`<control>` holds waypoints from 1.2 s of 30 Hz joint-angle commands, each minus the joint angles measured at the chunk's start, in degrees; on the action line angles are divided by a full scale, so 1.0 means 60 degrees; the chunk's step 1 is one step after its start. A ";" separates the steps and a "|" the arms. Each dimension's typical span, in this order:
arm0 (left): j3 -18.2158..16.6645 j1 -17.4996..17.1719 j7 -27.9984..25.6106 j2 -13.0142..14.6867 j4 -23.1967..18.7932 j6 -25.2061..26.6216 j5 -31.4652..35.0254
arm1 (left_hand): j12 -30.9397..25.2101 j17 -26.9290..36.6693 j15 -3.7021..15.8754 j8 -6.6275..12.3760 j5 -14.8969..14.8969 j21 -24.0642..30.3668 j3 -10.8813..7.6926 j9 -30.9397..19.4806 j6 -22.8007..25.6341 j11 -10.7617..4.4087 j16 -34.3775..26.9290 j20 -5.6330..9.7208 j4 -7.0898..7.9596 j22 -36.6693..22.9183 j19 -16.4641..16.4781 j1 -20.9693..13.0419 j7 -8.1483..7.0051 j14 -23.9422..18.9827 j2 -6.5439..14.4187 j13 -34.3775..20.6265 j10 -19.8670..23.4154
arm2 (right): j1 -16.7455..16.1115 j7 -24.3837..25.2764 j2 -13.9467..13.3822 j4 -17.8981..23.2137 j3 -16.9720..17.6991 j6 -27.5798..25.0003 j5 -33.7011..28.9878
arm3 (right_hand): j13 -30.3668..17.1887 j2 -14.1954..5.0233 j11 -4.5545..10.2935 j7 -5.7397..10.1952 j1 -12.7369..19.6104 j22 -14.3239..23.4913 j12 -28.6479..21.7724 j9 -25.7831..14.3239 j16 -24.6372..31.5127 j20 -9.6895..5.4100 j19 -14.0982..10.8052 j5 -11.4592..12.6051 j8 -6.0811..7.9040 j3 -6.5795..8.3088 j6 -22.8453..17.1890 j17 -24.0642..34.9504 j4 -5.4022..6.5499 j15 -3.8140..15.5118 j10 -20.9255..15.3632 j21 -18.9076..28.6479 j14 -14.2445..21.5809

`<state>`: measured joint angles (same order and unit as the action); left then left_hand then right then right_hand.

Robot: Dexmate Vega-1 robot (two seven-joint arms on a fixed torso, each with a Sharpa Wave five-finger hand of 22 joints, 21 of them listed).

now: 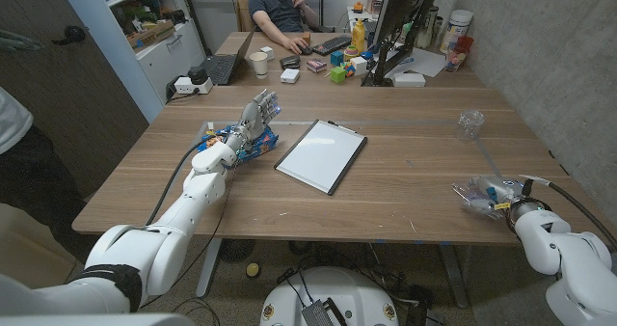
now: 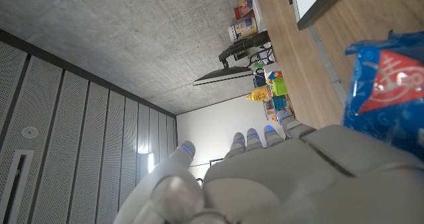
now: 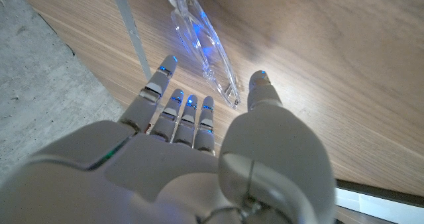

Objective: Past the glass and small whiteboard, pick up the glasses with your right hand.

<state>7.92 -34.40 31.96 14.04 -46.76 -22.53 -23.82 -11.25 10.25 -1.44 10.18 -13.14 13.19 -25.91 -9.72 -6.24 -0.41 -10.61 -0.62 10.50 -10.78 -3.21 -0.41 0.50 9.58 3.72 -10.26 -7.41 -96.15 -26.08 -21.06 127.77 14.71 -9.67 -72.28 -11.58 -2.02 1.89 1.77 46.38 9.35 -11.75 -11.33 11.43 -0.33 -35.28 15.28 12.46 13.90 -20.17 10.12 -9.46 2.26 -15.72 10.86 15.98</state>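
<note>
Three cameras: one up high on the head, one riding each wrist.

The head view looks down over the wooden table (image 1: 405,186) from the robot's side, both arms coming in at the bottom corners. The left wrist view sits close behind the left hand (image 2: 278,177), turned over, facing ceiling and far desk, and shares the small whiteboard (image 2: 317,0) with the head view. The right wrist view hangs close behind the right hand (image 3: 199,151), facing the tabletop and the glasses (image 3: 207,48).
</note>
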 commanded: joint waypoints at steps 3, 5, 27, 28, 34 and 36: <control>0.0014 0.0033 -0.0026 0.0016 0.0030 -0.0023 0.0022 | -0.0024 0.0040 -0.0014 0.0020 -0.0044 -0.0015 0.0040 -0.0040 -0.0028 0.0003 -0.0011 0.0005 -0.0009 -0.0052 -0.0005 -0.0010 0.0007 0.0172 0.0888 -0.0031 -0.0012 | 0.0135 -0.0178 -0.0267 -0.0138 -0.0301 -0.0304 -0.0165 | -0.0037 -0.0212 0.0180 0.0187 0.0852 0.0025 -0.0012 -0.0021 0.0097 -0.0347 -0.0509 0.0067 -0.0016 0.0146 -0.0184 0.0048 -0.0057 0.0548 -0.0199 0.0117 0.0358; 0.0013 0.0057 -0.0014 0.0011 0.0080 -0.0043 0.0024 | -0.0026 0.0040 -0.0008 0.0021 -0.0045 -0.0015 0.0041 -0.0040 -0.0030 -0.0020 -0.0011 0.0005 -0.0009 -0.0053 -0.0004 -0.0010 0.0006 0.0171 0.0889 -0.0031 -0.0006 | 0.0147 -0.0167 -0.0297 -0.0118 -0.0357 -0.0361 -0.0266 | -0.0042 -0.0298 0.0288 0.0310 0.1186 0.0039 -0.0087 -0.0029 0.0217 -0.0482 -0.0905 0.0022 0.0061 0.0127 -0.0487 0.0076 -0.0014 0.0744 -0.0485 0.0199 0.0728; -0.0180 0.0613 0.0360 -0.0172 0.1153 -0.0358 0.0041 | -0.0027 0.0040 -0.0016 0.0024 -0.0054 -0.0016 0.0055 -0.0040 -0.0041 -0.0006 -0.0012 0.0007 -0.0005 -0.0053 0.0000 -0.0010 0.0016 0.0167 0.0898 -0.0031 -0.0003 | 0.0462 -0.0443 -0.0550 -0.0189 -0.0841 -0.0868 -0.0941 | -0.0585 -0.1074 0.0071 0.0354 0.3551 0.0456 -0.1030 -0.0178 0.2739 -0.1300 -0.3357 -0.0425 0.0538 -0.0303 -0.3258 0.1710 0.0132 0.1714 -0.3416 0.1239 0.5249; -0.0199 0.0651 0.0390 -0.0186 0.1233 -0.0381 0.0046 | -0.0027 0.0040 -0.0019 0.0026 -0.0054 -0.0015 0.0056 -0.0040 -0.0038 0.0000 -0.0012 0.0006 -0.0005 -0.0053 0.0003 -0.0010 0.0016 0.0167 0.0899 -0.0031 -0.0001 | 0.0475 -0.0430 -0.0557 -0.0198 -0.0846 -0.0875 -0.0941 | -0.0714 -0.1078 -0.0076 0.0282 0.3735 0.0538 -0.1252 -0.0242 0.2971 -0.1312 -0.3394 -0.0434 0.0577 -0.0350 -0.3439 0.2004 0.0107 0.1723 -0.3661 0.1371 0.5482; -0.0329 0.0881 0.0545 -0.0279 0.1733 -0.0520 0.0094 | -0.0027 0.0040 -0.0015 0.0026 -0.0057 -0.0016 0.0060 -0.0040 -0.0043 -0.0006 -0.0011 0.0007 -0.0003 -0.0053 0.0001 -0.0009 0.0016 0.0169 0.0901 -0.0032 0.0000 | 0.0509 -0.0169 -0.0590 -0.0250 -0.0903 -0.0919 -0.1002 | -0.1522 -0.0973 -0.0034 0.0054 0.4267 0.1107 -0.2365 -0.0668 0.4371 -0.1363 -0.3748 -0.0512 0.0772 -0.0704 -0.4026 0.3654 0.0146 0.1662 -0.4440 0.2236 0.6716; -0.0381 0.0962 0.0605 -0.0315 0.1903 -0.0563 0.0109 | -0.0027 0.0040 -0.0016 0.0027 -0.0057 -0.0018 0.0061 -0.0041 -0.0042 -0.0002 -0.0011 0.0009 -0.0003 -0.0054 -0.0002 -0.0008 0.0021 0.0168 0.0902 -0.0032 0.0000 | 0.0510 -0.0014 -0.0596 -0.0276 -0.0923 -0.0930 -0.1032 | -0.1882 -0.0944 -0.0074 -0.0003 0.4424 0.1310 -0.2750 -0.0821 0.4853 -0.1361 -0.3913 -0.0527 0.0825 -0.0810 -0.4151 0.4244 0.0155 0.1660 -0.4546 0.2559 0.7046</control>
<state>6.81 -30.77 34.10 13.07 -39.89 -24.68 -23.48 -11.25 10.25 -1.44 10.18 -13.14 13.19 -25.91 -9.72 -6.24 -0.41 -10.61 -0.62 10.50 -10.77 -3.21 -0.41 0.50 9.58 3.72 -10.26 -7.41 -93.57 -28.19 -24.23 126.64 9.94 -14.58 -77.59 -20.61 -7.63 1.51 2.15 71.61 15.95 -25.79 -14.83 37.15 -8.40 -57.70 12.27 16.72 9.68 -43.73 31.51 -8.60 7.91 -42.11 24.32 55.66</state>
